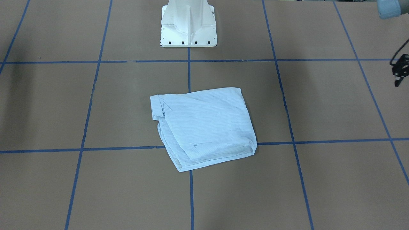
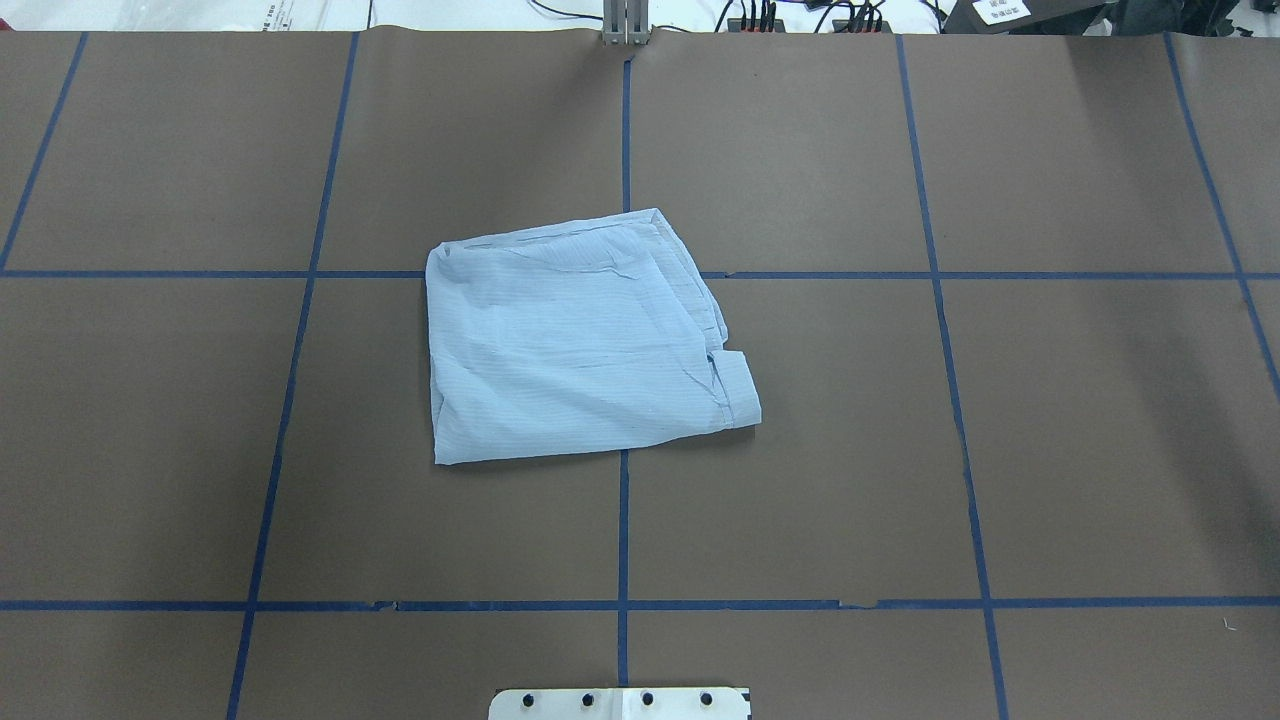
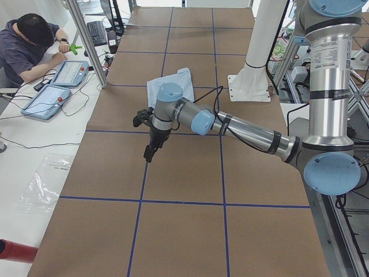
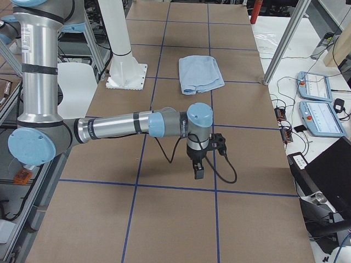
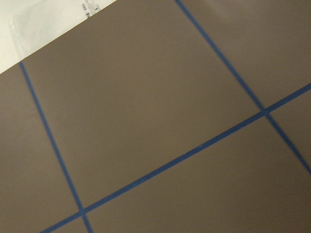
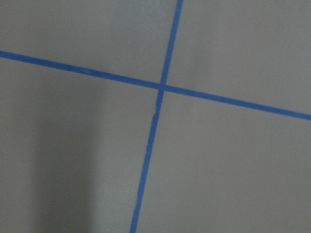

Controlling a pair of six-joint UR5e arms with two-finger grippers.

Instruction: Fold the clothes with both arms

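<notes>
You have the shirt [image 2: 570,340] folded square, seemingly finished; left gripper [image 3: 149,154] and right gripper [image 4: 198,174] hang well apart from it, and I cannot tell how wide either stands.

Folded light blue striped shirt [image 2: 580,335]: thin woven cloth, matt, softly creased. Brown worktop [image 2: 1000,450]: smooth matt paper-like sheet; blue grid lines [image 2: 622,530] look like tape. White pedestal base [image 1: 188,25], 12 o'clock of shirt, front-facing view: painted metal, slight sheen.
</notes>
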